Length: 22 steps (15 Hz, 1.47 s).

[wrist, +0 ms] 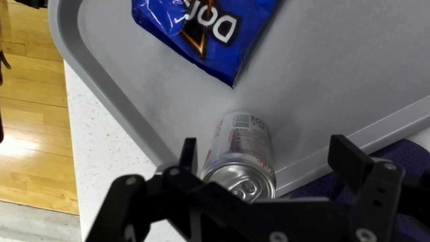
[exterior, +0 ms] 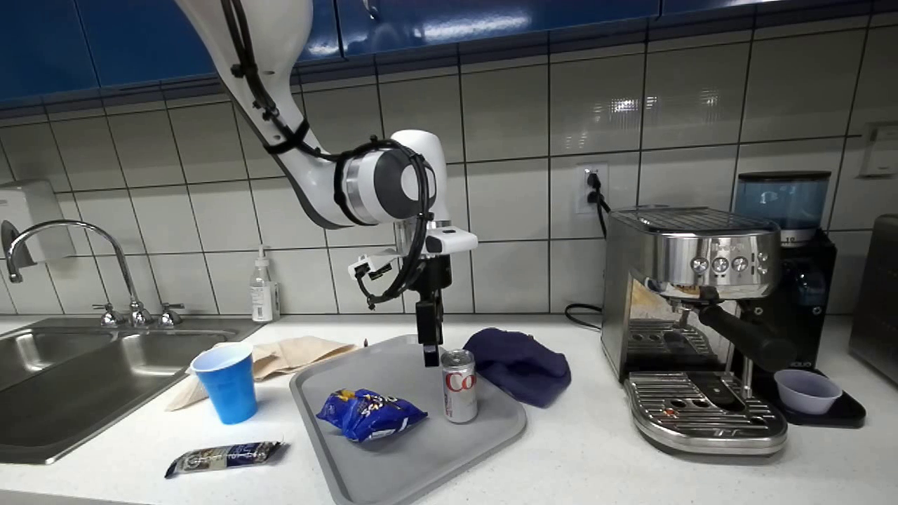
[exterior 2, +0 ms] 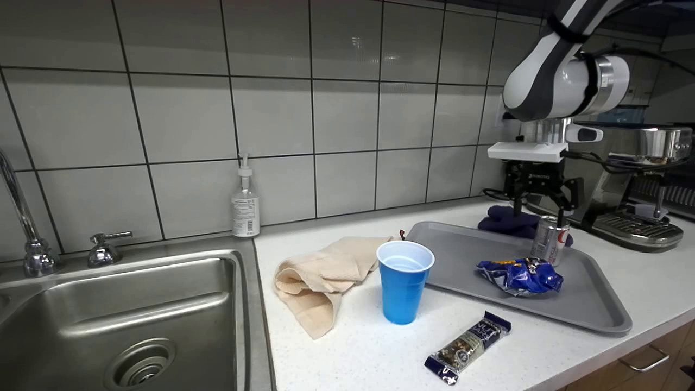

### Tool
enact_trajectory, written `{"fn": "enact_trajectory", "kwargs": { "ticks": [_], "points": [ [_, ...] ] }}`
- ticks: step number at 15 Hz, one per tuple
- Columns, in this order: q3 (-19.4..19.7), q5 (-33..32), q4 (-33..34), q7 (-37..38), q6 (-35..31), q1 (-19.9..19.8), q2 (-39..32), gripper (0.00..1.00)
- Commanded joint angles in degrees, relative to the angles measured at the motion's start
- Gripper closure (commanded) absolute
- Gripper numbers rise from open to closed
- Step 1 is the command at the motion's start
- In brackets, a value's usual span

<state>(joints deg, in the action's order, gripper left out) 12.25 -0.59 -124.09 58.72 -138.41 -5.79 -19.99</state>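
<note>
One silver can [exterior: 460, 394], one blue bag [exterior: 372, 415], one gray tray [exterior: 414, 459] beneath — jaws spread wide near the can

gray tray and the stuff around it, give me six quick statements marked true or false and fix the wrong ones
1. The soda can stands upright on the gray tray. True.
2. The chip bag lies off the gray tray. False: the chip bag lies on the gray tray.
3. The snack bar lies on the counter, outside the gray tray. True.
4. The blue cup lies on its side. False: the blue cup stands upright on the counter.
5. The hand is shut on the soda can. False: the hand is open and not gripping it.
6. The purple cloth lies beside the gray tray. True.
</note>
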Motion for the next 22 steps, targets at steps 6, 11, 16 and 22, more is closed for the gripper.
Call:
{"fn": "enact_trajectory", "kwargs": {
  "ticks": [6,11,16,22],
  "points": [
    [1.3,2.7,2.0,-3.5,-0.5,-1.4,-2.0,0.0],
    [1.8,2.9,3.0,-3.1,-1.1,-1.4,-3.7,0.0],
    [2.3,2.6,3.2,-3.0,-1.5,-1.2,-4.5,0.0],
    [2.5,2.7,3.1,-3.2,-1.8,-1.3,-4.5,0.25]
  ]
}}
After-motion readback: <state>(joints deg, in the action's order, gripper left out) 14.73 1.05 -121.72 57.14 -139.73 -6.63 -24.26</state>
